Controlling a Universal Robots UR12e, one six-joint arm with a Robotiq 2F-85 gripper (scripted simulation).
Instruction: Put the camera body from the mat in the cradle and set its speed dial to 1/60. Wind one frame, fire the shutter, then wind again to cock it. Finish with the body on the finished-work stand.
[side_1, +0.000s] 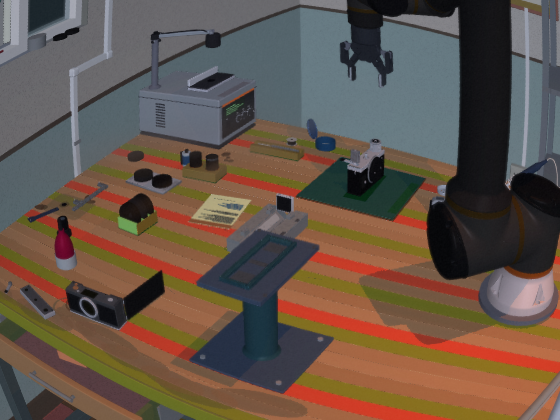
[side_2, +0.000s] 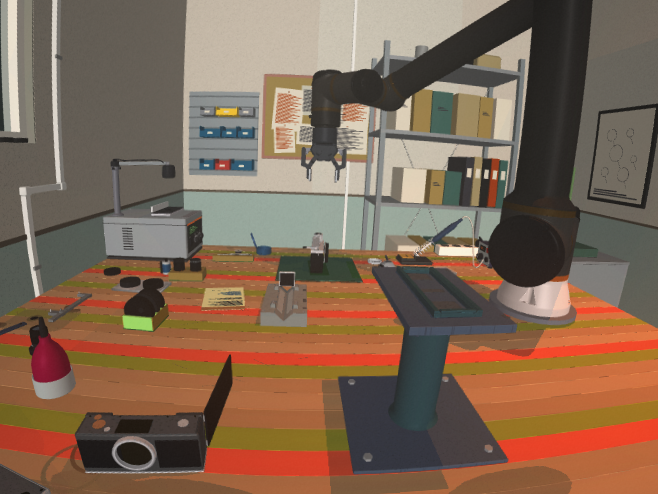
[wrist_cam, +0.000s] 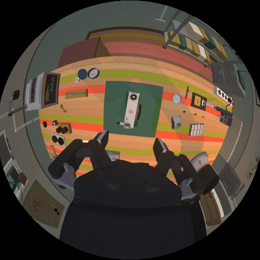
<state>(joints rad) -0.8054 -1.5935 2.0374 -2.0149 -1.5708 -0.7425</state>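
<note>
The camera body (side_1: 366, 168) (side_2: 318, 254) (wrist_cam: 131, 109) stands upright on the dark green mat (side_1: 362, 187) (side_2: 319, 269) (wrist_cam: 133, 108) at the far side of the bench, silver top plate up. My gripper (side_1: 366, 66) (side_2: 322, 168) (wrist_cam: 132, 142) hangs high above it, open and empty. The grey cradle (side_1: 269, 226) (side_2: 284, 305) lies near the middle of the bench with a small black card upright at its back end. The finished-work stand (side_1: 258, 264) (side_2: 439, 299), a slate plate with a green tray on a teal post, rises at the near side.
The arm's own base (side_1: 520, 295) (side_2: 534, 303) stands at the right edge. A grey tester box (side_1: 197, 106) with a lamp arm stands back left. A second camera with its back open (side_1: 96, 305) (side_2: 141, 443), a red blower (side_1: 64, 244), lens caps and a paper sheet (side_1: 221, 209) lie left.
</note>
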